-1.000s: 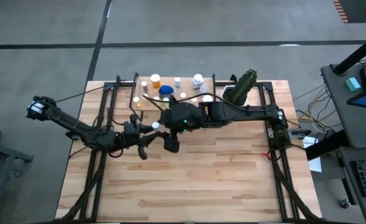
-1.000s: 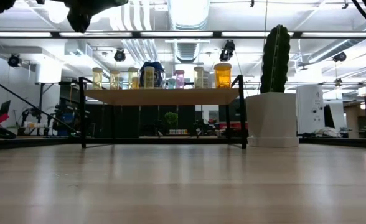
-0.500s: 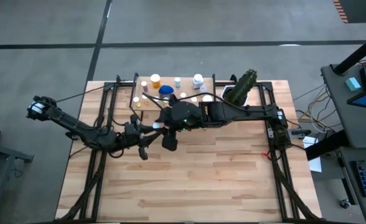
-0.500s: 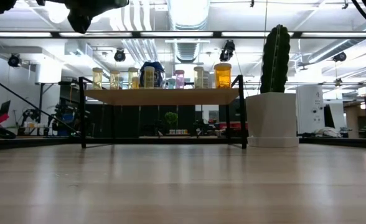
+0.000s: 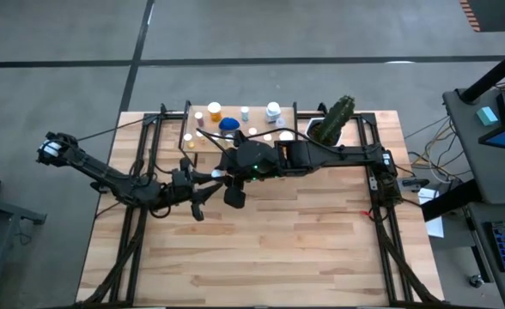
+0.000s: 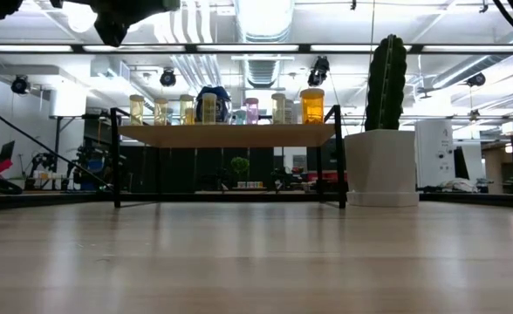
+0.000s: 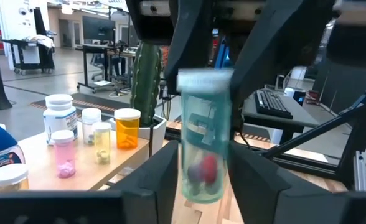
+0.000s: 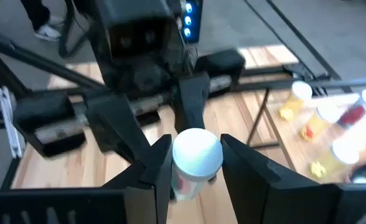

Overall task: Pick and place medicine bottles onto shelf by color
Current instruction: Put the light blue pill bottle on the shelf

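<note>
A clear medicine bottle (image 7: 203, 149) with a white cap (image 8: 197, 152) and red pills inside stands upright in the air above the table's middle. It is between my left gripper (image 7: 201, 158) and my right gripper (image 8: 192, 149), and both are shut on it. In the high view the cap (image 5: 215, 173) shows as a white spot where the two arms meet. The shelf (image 5: 235, 129) stands at the table's far edge on thin black legs, and several medicine bottles (image 6: 230, 109) rest on its board. My left gripper has the bottle's lower body (image 7: 198, 180) between its two fingers, coming level from the table's left. The bottle stands upright, clear of the table. My right gripper pinches the bottle's cap end (image 8: 198, 158) between its two fingers (image 8: 155, 165), slanting down from the table's right.
A green cactus in a white pot (image 5: 334, 120) stands right of the shelf at the far edge. The shelf holds orange, white, pink and yellow-filled bottles (image 7: 102, 140) and a blue one (image 5: 228, 124). The near half of the wooden table (image 5: 270, 257) lies bare.
My right gripper has shut on the bottle's cap end. Both arms have kept their places, and the bottle stays upright between them.
</note>
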Controlling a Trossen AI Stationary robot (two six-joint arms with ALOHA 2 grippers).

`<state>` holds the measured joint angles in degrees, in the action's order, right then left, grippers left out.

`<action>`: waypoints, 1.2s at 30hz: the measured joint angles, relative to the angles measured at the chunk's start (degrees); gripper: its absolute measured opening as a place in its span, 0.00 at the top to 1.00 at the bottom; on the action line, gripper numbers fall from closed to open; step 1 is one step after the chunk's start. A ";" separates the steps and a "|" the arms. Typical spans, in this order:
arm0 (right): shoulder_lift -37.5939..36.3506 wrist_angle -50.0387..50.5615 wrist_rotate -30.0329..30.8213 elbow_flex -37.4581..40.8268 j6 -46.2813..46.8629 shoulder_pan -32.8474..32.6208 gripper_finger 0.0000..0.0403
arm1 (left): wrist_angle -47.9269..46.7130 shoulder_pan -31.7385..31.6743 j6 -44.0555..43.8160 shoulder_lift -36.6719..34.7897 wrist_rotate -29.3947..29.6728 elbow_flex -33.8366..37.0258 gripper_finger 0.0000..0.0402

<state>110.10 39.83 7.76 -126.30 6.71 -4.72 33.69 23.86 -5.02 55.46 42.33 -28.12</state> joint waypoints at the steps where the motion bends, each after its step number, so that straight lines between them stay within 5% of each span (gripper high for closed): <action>1: 0.00 0.92 0.52 0.00 0.24 0.01 0.72 | -0.02 0.00 -0.05 0.00 0.00 0.00 0.69; 15: -1.01 15.17 14.85 0.31 7.76 4.97 0.73 | -3.02 0.00 -0.72 -0.21 1.67 0.44 0.58; 27: -1.01 4.47 23.67 14.09 19.69 7.12 0.73 | -3.29 0.02 -0.56 -4.91 3.23 0.44 0.58; 36: -1.27 0.93 27.39 17.39 23.54 8.31 0.73 | -3.44 0.02 -0.13 -6.79 3.69 0.44 0.58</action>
<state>108.84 40.76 35.15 -108.91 30.24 3.59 30.25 23.88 -5.15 48.67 46.02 -27.68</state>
